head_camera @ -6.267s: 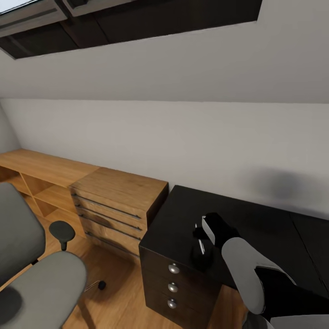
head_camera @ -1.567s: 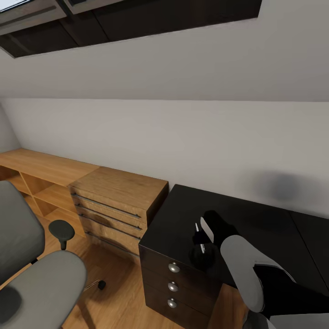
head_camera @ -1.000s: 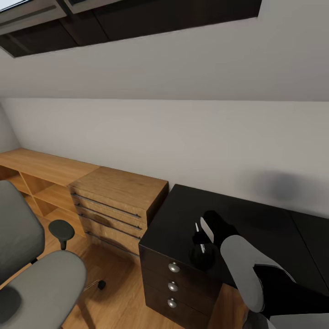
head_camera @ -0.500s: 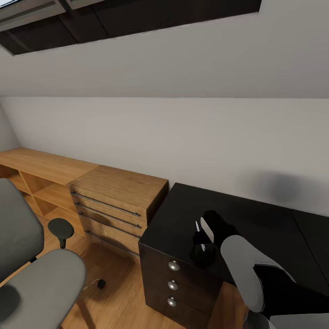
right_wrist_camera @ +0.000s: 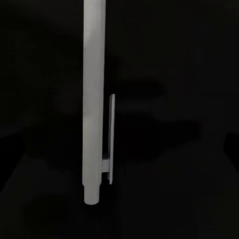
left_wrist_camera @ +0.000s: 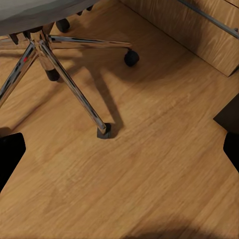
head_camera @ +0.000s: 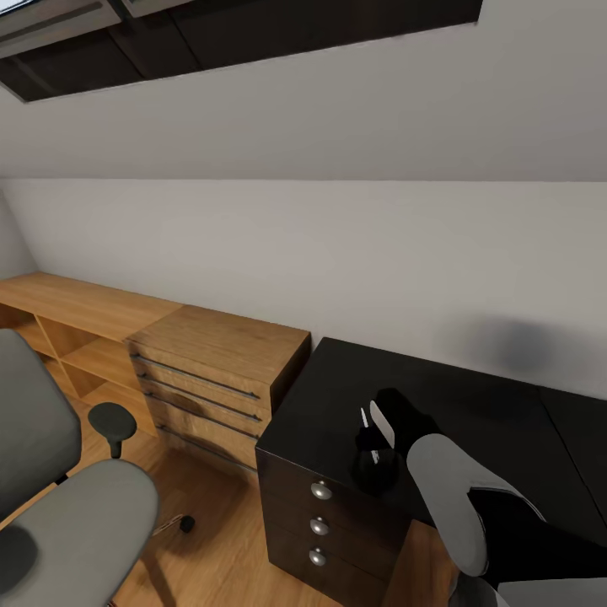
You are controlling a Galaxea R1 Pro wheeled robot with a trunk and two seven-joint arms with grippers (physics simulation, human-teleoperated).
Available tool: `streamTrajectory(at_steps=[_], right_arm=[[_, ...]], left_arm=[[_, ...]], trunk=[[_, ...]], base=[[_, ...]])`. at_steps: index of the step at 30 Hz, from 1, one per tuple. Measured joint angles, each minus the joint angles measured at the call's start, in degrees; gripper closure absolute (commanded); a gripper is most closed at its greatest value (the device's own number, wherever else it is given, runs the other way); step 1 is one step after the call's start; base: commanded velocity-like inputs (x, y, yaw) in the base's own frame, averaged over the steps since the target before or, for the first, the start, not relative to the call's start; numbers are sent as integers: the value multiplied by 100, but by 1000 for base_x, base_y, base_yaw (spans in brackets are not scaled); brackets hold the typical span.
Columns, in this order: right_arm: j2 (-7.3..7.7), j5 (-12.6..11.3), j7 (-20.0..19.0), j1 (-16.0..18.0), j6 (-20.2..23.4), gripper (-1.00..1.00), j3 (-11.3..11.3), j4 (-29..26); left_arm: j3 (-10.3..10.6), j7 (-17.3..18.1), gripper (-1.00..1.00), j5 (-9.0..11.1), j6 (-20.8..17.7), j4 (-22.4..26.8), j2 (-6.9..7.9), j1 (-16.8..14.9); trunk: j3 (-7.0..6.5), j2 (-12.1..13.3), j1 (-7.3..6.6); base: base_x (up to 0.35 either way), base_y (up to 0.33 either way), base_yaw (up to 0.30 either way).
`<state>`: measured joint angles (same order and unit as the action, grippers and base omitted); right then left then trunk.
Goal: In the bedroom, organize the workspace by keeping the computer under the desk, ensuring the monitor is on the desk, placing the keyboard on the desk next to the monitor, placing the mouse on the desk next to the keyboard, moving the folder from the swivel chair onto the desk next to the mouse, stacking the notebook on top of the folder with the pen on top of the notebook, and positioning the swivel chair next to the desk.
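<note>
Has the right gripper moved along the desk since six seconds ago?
Yes, slightly. The right gripper sits closer to the desk's drawer-side front edge than before, and has barely shifted over the last second.

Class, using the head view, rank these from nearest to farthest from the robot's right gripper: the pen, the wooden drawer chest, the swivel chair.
1. The pen, right at the right gripper, over the desk.
2. The wooden drawer chest, beside the desk's left end.
3. The swivel chair, far left on the floor.

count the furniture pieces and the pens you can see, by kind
desk: 1
swivel chair: 1
wooden drawer chest: 1
low wooden shelf unit: 1
pen: 1
Total: 5
</note>
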<state>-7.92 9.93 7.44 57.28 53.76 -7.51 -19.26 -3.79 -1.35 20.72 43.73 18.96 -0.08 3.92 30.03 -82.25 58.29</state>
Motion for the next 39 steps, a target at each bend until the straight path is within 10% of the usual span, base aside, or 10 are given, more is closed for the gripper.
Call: streamTrajectory(at_steps=[39], right_arm=[[-3,-17,-5,3,-4,-100,-2,3]], left_arm=[[0,0,-100,-1,1,0,0,0]], trunk=[[35,-81,43]], base=[[0,0,0]])
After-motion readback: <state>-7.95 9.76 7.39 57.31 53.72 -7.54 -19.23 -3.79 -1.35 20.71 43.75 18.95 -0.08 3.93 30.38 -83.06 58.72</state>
